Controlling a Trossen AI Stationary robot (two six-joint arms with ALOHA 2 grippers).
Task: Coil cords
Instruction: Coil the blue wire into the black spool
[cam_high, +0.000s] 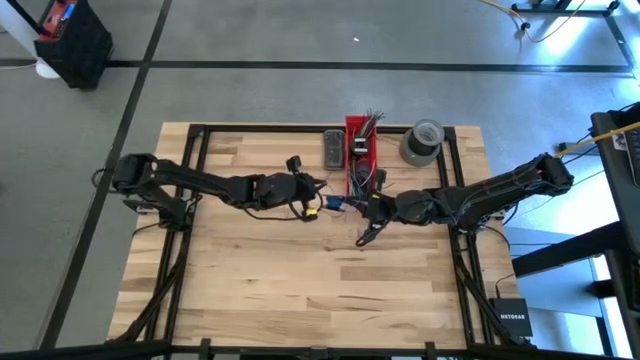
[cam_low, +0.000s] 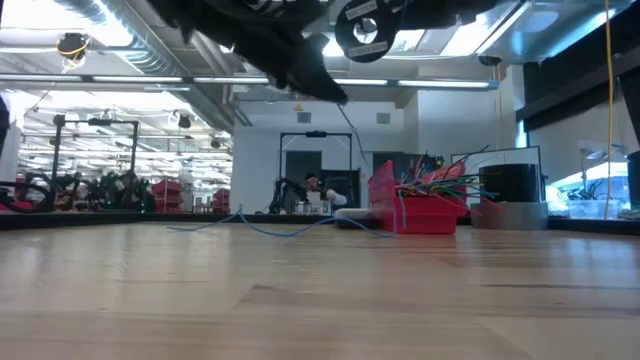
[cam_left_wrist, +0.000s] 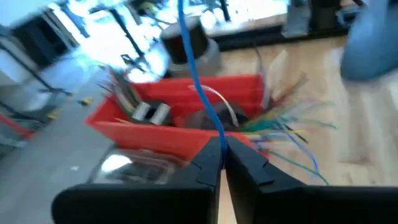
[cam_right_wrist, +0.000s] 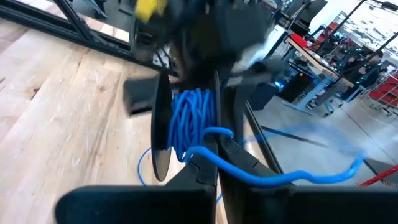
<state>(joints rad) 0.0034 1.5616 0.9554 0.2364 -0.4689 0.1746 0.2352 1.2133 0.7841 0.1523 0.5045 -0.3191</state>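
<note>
One of the cords, a thin blue one, is held above the table's middle between both grippers. My left gripper (cam_high: 330, 204) (cam_left_wrist: 222, 144) is shut on a single strand of it. My right gripper (cam_high: 372, 207) (cam_right_wrist: 214, 163), facing it from the right, is shut on the rim of the spool that the cord is wound on. In the low view more blue cord (cam_low: 290, 228) lies slack on the table, and a thin strand (cam_low: 347, 125) rises to the grippers. The other cords stick out of the red bin. My left gripper pinches one strand of the blue cord (cam_left_wrist: 219, 132) between its two fingertips. The fingers come nearly level from the table's left. Beyond them the strand runs on, gently curved, clear of the table. My right gripper is shut on the black rim of the spool. The fingers come nearly level from the table's right. The loops stand beyond the fingertips, clear of the table. A single strand (cam_right_wrist: 280, 180) leads off sideways from the hold.
A red bin (cam_high: 362, 155) with coloured wire ends (cam_left_wrist: 286, 124) stands just beyond the grippers. A grey tape roll (cam_high: 422, 142) is to its right and a black device (cam_high: 332, 148) to its left. Bare wood (cam_high: 300, 290) fills the near half.
</note>
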